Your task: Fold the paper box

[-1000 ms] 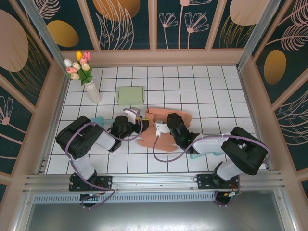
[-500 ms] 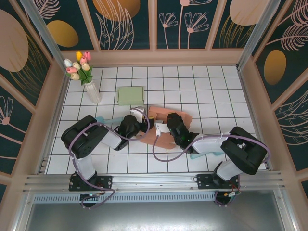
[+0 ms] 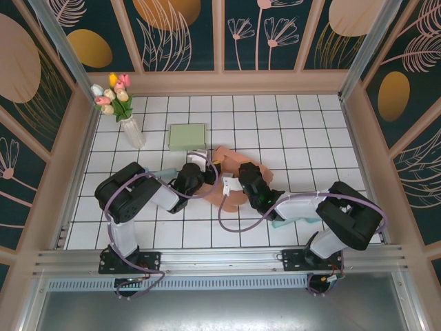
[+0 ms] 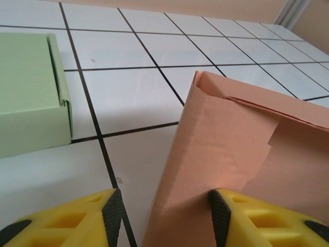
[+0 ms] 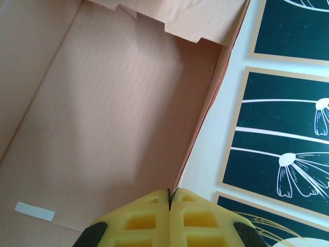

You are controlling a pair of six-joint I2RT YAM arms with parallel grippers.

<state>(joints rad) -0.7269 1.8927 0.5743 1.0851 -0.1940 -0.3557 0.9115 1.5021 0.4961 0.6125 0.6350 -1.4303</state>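
The salmon-coloured paper box (image 3: pixel 227 200) sits partly folded near the middle of the white tiled counter (image 3: pixel 310 138), a little toward 6 o'clock, between the two arms' wrists. In the overhead view the left arm reaches it from 9 o'clock and the right arm from 4 o'clock.

The left gripper (image 4: pixel 164 216) stands about half open. In its wrist view an upright wall of the box rises between its yellow fingers (image 4: pixel 77 221), resting against the pad on the right of the picture. A strip of bare counter shows between the wall and the other pad, so nothing is clamped.

The right gripper (image 5: pixel 169 198) is closed with its yellow pads pressed together. The thin edge of a side wall of the box runs straight into the seam between them, so it pinches that wall. Its wrist view looks across the box's bare inner floor, where a small white label (image 5: pixel 34 210) lies at 8 o'clock.

A closed light-green box (image 3: pixel 187 136) lies flat on the counter at 11 o'clock from the paper box, near it but apart. A glass vase of tulips (image 3: pixel 127 117) stands in the counter's 10 o'clock corner, well apart from both boxes.
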